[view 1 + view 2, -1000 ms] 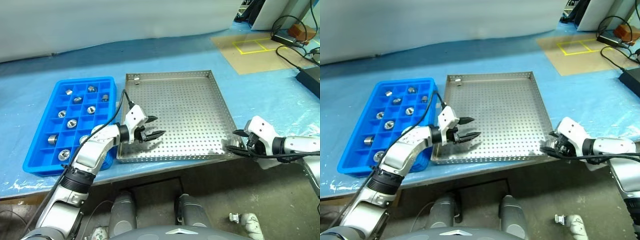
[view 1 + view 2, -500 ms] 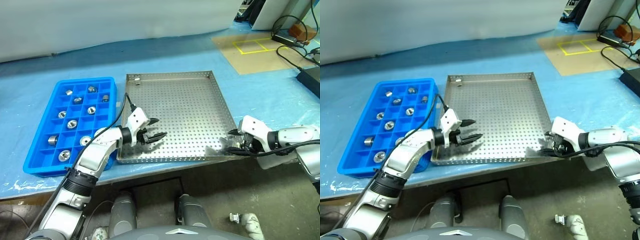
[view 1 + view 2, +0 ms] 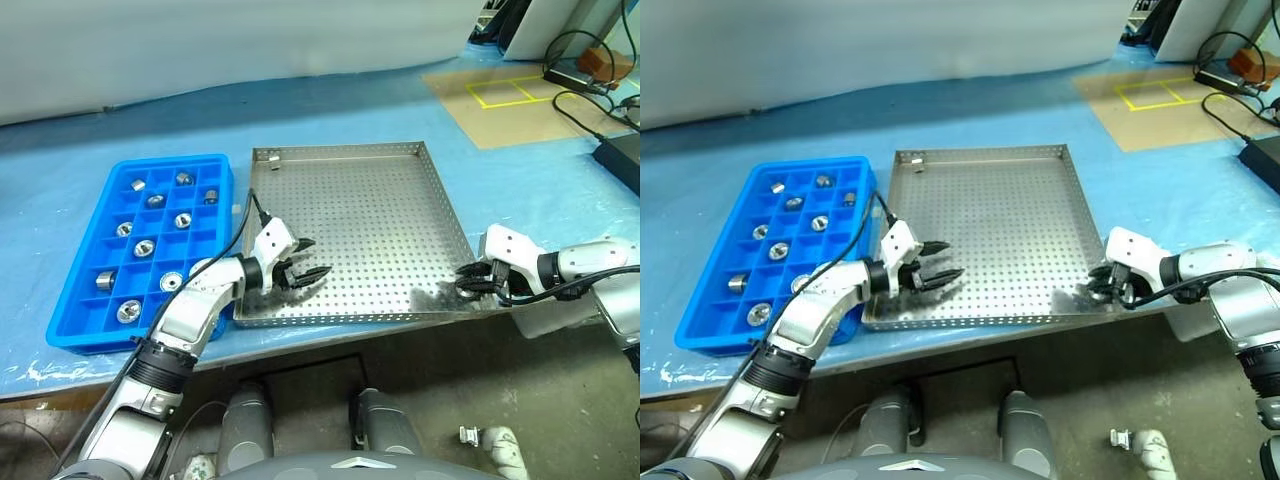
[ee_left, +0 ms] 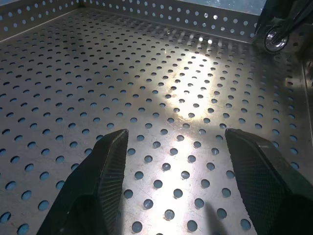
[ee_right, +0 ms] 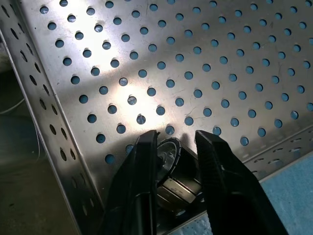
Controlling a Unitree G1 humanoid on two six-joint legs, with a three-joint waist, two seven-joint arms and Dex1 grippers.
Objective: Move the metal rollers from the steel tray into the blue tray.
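Fingers (image 5: 142, 191) of our right gripper (image 5: 173, 147) are closing on one of the metal rollers (image 5: 171, 169), mostly hidden between them, at the steel tray's (image 3: 370, 200) near right corner. Our left gripper (image 3: 305, 262) gapes empty over the tray; other rollers sit in the blue tray (image 3: 85, 260)

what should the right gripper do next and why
Probably lift. The right gripper is closing its fingers around a metal roller in the near right corner of the steel tray, so raising it clears the rim before the carry to the blue tray.
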